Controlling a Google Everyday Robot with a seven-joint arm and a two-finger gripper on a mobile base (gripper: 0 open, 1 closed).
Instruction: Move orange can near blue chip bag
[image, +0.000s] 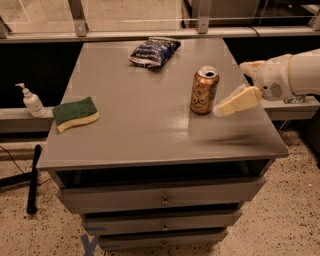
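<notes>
1. Standing upright on the grey table (150, 135), the orange can (204, 90) sits toward the right side, its silver top up and dark script on its side.
2. The claw (230, 88) hangs just right of the orange can, on a white arm reaching in from the right. Its two cream fingers are spread apart. The lower one's tip is just beside the can; whether it touches cannot be told.
3. The blue chip bag (154, 51) lies flat behind and left of the orange can, well apart from it, near the table's back edge.
4. A green-and-yellow sponge (75, 113) lies far left of the orange can, green side up.
5. The table top is smooth, dull grey with a soft sheen. Below it, in front of the orange can, are stacked drawers (160, 197) with small metal pulls.
6. Far left of the orange can, off the table, a white pump bottle (32, 101) stands on a low ledge.
7. Below that, a black pole (33, 177) lies on the speckled floor (280, 220).
8. A blue tape cross (89, 245) marks the floor by the drawers.
9. Behind the orange can runs a metal-framed glass rail (77, 17).
</notes>
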